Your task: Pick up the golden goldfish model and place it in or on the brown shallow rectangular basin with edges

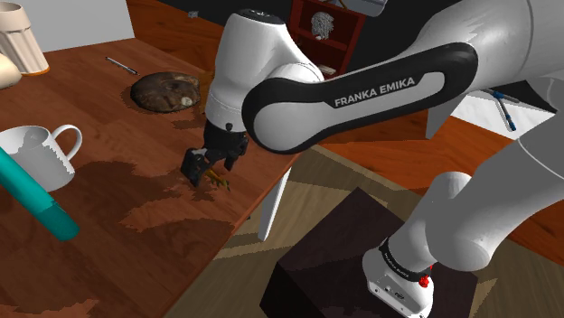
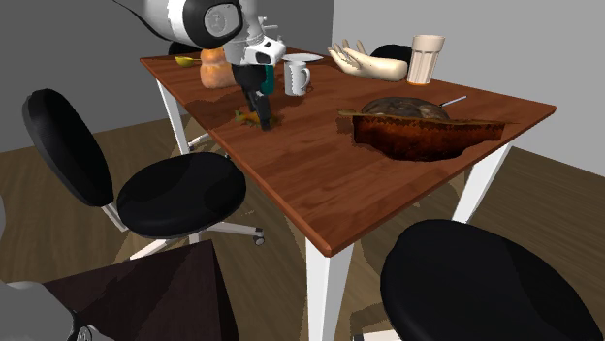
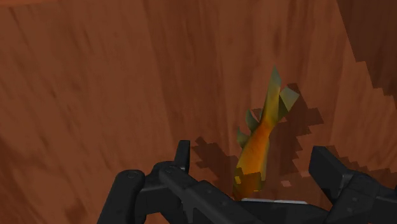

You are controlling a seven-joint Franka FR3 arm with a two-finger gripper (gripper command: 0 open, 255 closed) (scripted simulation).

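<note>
The goldfish [image 3: 259,147] lies flat on the table [image 2: 330,165], close to the edge on the arm's side. It is orange with greenish fins. The gripper [image 3: 252,159] is down over it with its fingers apart, one on either side of the body, and neither seems to touch it, so nothing is held.

The grasp looks like the step in hand. The fish is thin and tapered, so the fingers should close across its thicker middle rather than the tail fins, and low enough that it can't slip out. After that, a straight lift before any travel.

The basin [image 2: 427,145] sits well apart across the table, just in front of a dark round thing [image 2: 402,105]. A white mug [image 2: 296,76] stands near the gripper.

The top is reddish-brown wood on white legs. Black chairs [image 2: 179,194] stand round it on a wood floor, with grey walls behind.
</note>
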